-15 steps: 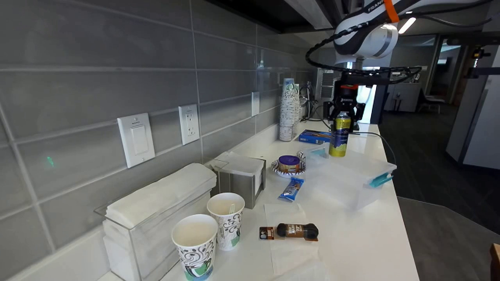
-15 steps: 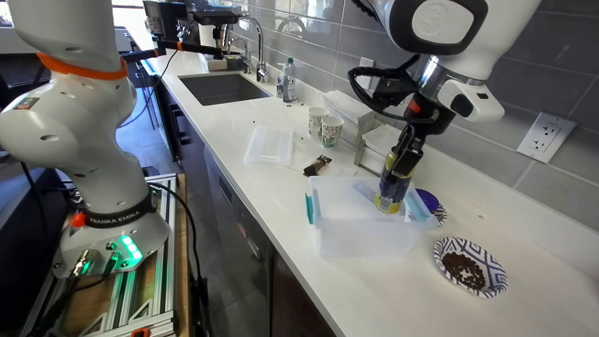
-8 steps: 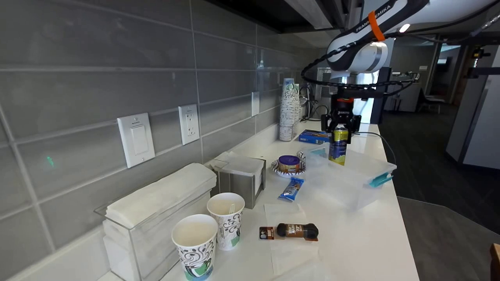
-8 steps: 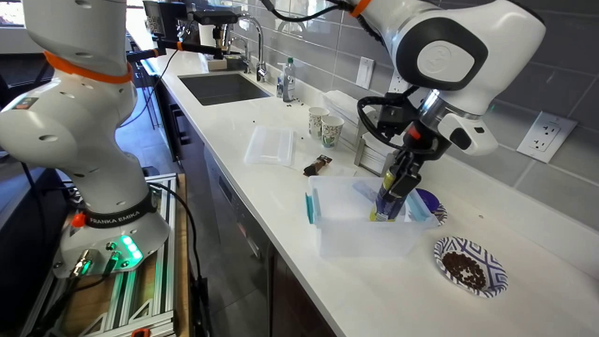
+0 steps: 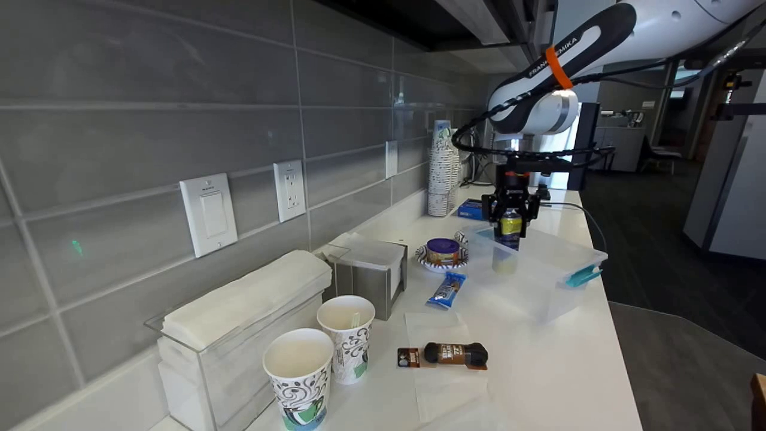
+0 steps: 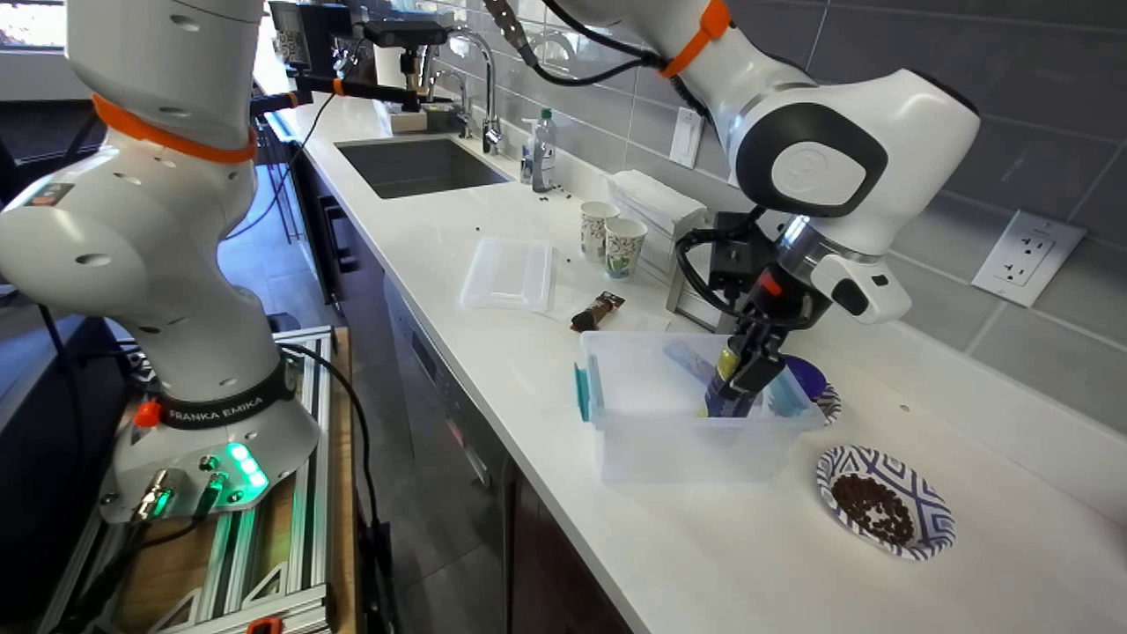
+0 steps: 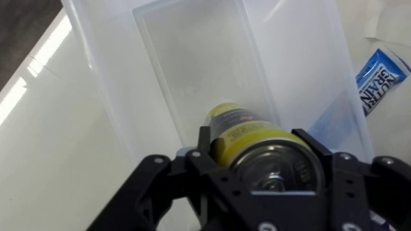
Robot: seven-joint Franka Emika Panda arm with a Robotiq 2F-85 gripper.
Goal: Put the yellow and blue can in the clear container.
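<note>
The yellow and blue can point(image 5: 510, 226) stands tilted in my gripper; it also shows in an exterior view point(image 6: 727, 401) and, silvery end nearest the camera, in the wrist view point(image 7: 276, 160). My gripper point(image 5: 507, 230) is shut on its upper part, a finger on each side, also in an exterior view point(image 6: 744, 374) and the wrist view point(image 7: 253, 136). The clear container point(image 6: 687, 453) with teal handles is below and around the can point(image 5: 538, 293); its floor shows in the wrist view point(image 7: 205, 57). The can's lower part is inside the container, blurred through the wall. Whether it touches the floor I cannot tell.
A purple-lidded tub point(image 5: 443, 250) sits in a patterned bowl beside the container, near a blue snack bar point(image 5: 447, 290). A plate of brown bits point(image 6: 880, 511) stands near. Paper cups point(image 6: 623, 248), a flat clear lid point(image 6: 508, 275) and napkin holders point(image 5: 365, 269) are farther along.
My gripper has moved down with the can still held. The can's bottom has gone from above the rim to inside the container. The container has not moved.
</note>
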